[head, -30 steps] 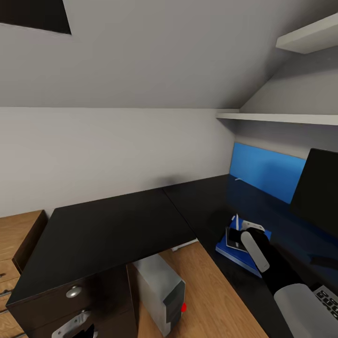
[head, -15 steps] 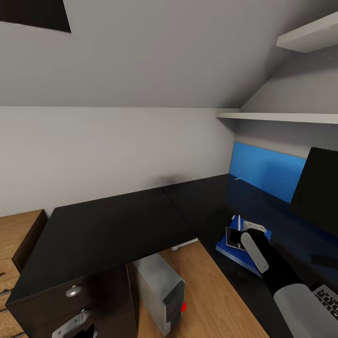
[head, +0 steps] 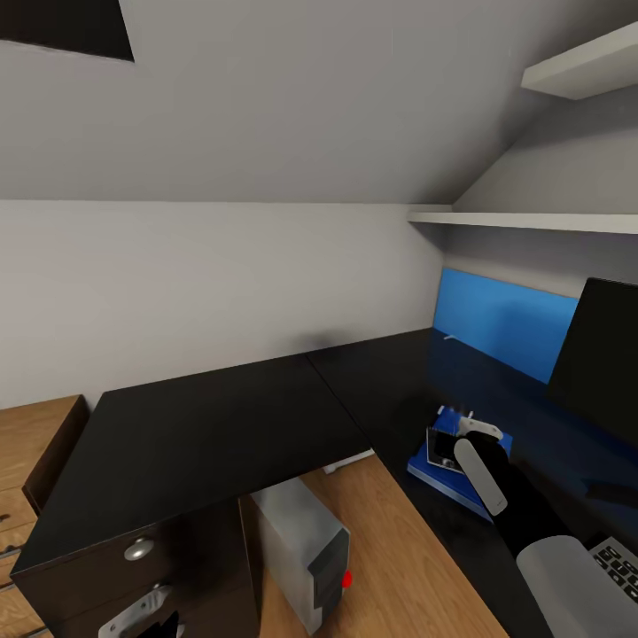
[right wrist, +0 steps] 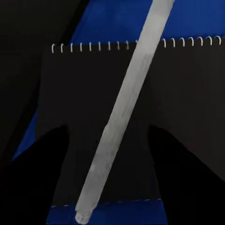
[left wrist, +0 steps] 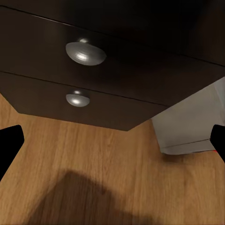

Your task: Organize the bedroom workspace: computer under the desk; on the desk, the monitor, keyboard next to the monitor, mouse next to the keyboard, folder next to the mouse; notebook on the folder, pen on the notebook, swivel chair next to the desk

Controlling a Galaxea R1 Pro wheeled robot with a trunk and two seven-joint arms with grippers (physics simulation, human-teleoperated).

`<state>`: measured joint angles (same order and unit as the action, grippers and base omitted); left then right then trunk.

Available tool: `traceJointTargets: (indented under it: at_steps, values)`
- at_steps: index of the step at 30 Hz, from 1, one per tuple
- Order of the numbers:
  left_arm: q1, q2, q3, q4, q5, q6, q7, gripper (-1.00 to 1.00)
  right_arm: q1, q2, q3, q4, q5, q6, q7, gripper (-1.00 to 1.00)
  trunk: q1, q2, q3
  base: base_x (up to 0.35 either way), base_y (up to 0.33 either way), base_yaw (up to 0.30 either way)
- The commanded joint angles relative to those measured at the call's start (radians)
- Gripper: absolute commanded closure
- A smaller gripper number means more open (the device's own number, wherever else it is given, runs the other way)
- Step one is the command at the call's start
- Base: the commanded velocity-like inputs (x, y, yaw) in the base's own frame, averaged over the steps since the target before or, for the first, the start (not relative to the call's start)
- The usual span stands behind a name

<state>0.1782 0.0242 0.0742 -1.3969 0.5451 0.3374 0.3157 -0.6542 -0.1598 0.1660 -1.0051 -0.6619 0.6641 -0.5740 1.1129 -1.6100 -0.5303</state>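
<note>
desk: folder | monitor | keyboard

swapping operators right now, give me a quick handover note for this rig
Right gripper: over the stack on the desk; the pen lies between its fingers across the notebook; grip cannot be told.
Left gripper: open, low by the drawers.
Done: folder on desk with notebook on it; computer under desk; monitor and keyboard on desk.
Left: confirm pen released; mouse and chair unchecked.
</note>
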Motion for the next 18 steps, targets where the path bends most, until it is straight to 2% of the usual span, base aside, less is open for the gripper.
traceJointTargets:
  at_steps: [1, 18]
  values:
    - [0.0, 0.0, -0.001, -0.002, 0.01, 0.003, 0.006, -1.0, -0.001, -0.001, 0.004, -0.001, -0.01, 0.001, -0.01, -1.0, 0.0, -0.001, -0.001, 0.0, 0.0, 0.0]
    - [0.0, 0.0, -0.001, -0.002, 0.01, 0.004, 0.006, -1.0, -0.001, -0.001, 0.005, -0.006, -0.01, 0.001, -0.012, -1.0, 0.0, -0.001, -0.001, 0.0, 0.0, 0.0]
